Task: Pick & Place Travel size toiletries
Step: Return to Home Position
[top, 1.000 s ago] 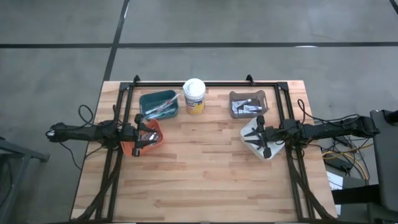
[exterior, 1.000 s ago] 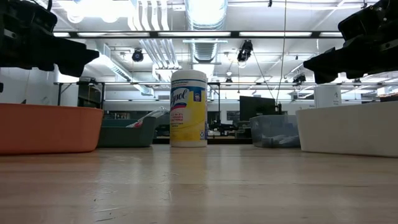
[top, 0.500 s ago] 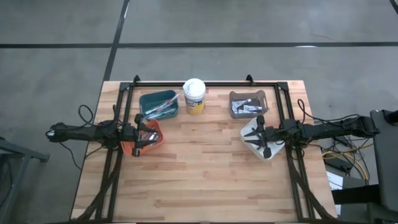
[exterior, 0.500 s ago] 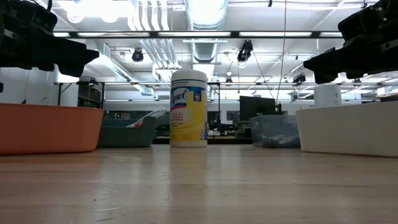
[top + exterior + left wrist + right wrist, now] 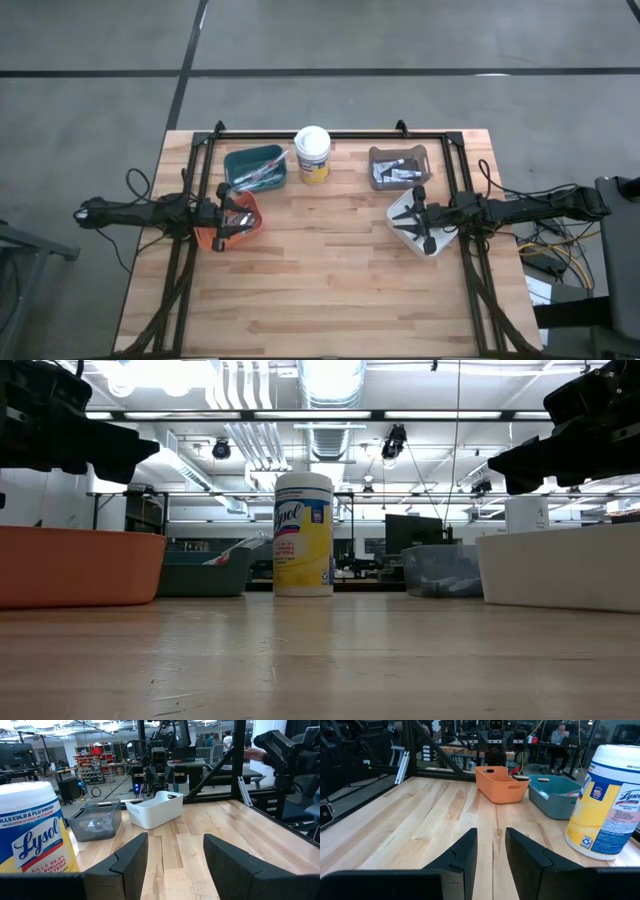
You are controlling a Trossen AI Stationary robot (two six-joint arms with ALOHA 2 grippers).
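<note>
Thin toothbrushes lie in a teal bin at the far left. Small tubes lie in a grey bin at the far right. My left gripper hovers open and empty over an orange bin, which holds a few small items. In the left wrist view its fingers stand apart. My right gripper hovers mostly shut and empty over a white bin. In the right wrist view its fingers leave a narrower gap.
A large white tub with a yellow label stands at the far middle between the teal and grey bins; it also shows in the low view. A black frame runs along the table's far and side edges. The wooden table lies bare toward the near edge.
</note>
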